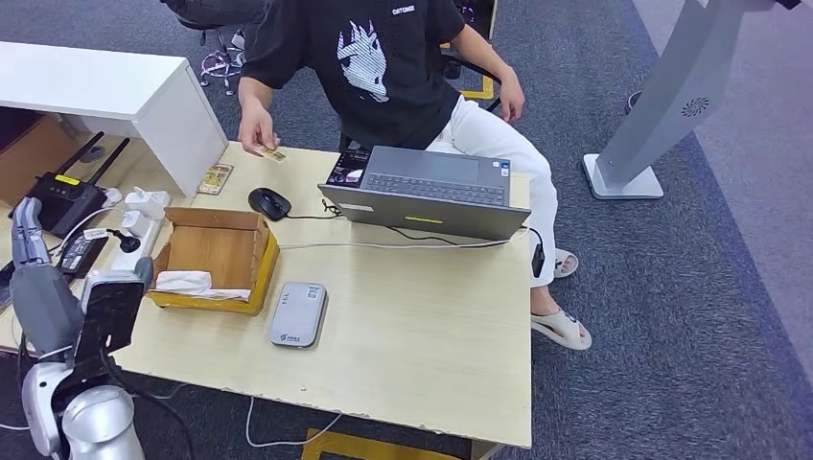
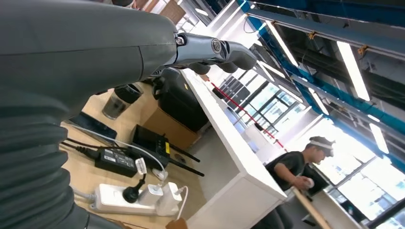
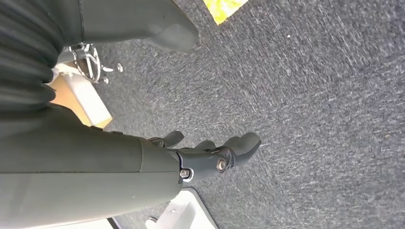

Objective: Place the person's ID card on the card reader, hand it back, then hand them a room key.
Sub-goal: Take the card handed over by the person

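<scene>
both hands empty; id card [image 1: 274, 153] in person's hand [image 1: 257, 134], well apart.

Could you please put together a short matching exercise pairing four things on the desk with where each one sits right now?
Things:
1. ID card
2. card reader
3. mouse
4. laptop

Places:
A. open, at the desk's far edge in front of the seated person
B. flat on the desk beside the cardboard box, towards the robot
C. in the person's hand at the desk's far edge
D. between the cardboard box and the laptop, its cable running to the laptop

Pairs: 1-C, 2-B, 3-D, 4-A
</scene>
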